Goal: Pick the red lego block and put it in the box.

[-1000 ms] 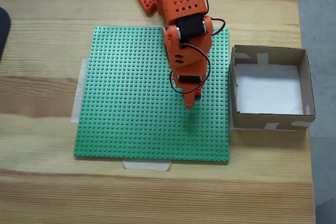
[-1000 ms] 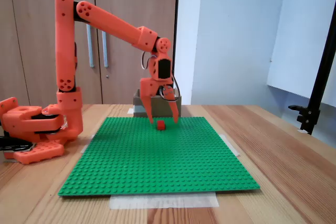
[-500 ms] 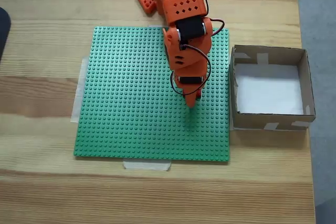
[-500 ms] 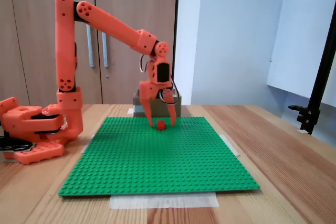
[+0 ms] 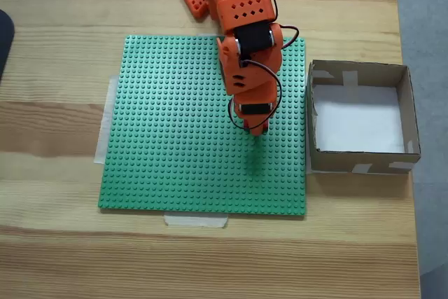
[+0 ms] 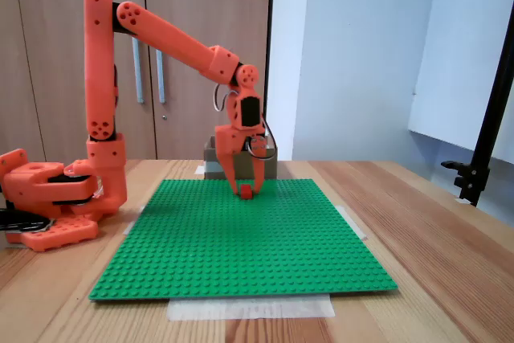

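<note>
The red lego block (image 6: 246, 191) sits on the green baseplate (image 6: 241, 238) toward its far side in the low side view. My orange gripper (image 6: 246, 187) points straight down over it, open, with one finger on each side of the block and only small gaps left. In the top view the gripper (image 5: 256, 131) covers the block almost entirely. The box (image 5: 357, 161), brown cardboard with a white bottom, stands just right of the baseplate (image 5: 175, 138) in that view. From the side the box (image 6: 210, 166) peeks out behind the gripper.
The arm's orange base (image 6: 48, 198) stands at the left of the side view. A black pole with a clamp (image 6: 482, 166) rises at the right edge. Pale tape (image 5: 196, 220) holds the baseplate to the wooden table (image 5: 56, 243).
The fingers have drawn closer together around the red block over the last second. The gripper has also come down a little. The block has not moved.
</note>
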Controlling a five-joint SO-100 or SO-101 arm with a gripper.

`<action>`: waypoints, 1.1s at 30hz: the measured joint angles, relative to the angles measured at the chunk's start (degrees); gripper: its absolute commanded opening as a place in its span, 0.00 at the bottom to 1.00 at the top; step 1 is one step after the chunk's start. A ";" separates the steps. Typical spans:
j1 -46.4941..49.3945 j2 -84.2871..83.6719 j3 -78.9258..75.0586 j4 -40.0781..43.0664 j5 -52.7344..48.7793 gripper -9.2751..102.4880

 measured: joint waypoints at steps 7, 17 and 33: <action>0.00 0.00 0.00 -1.23 -0.18 0.17; 0.00 0.00 0.00 -1.32 -0.18 0.13; -0.09 8.96 -3.69 5.19 0.35 0.11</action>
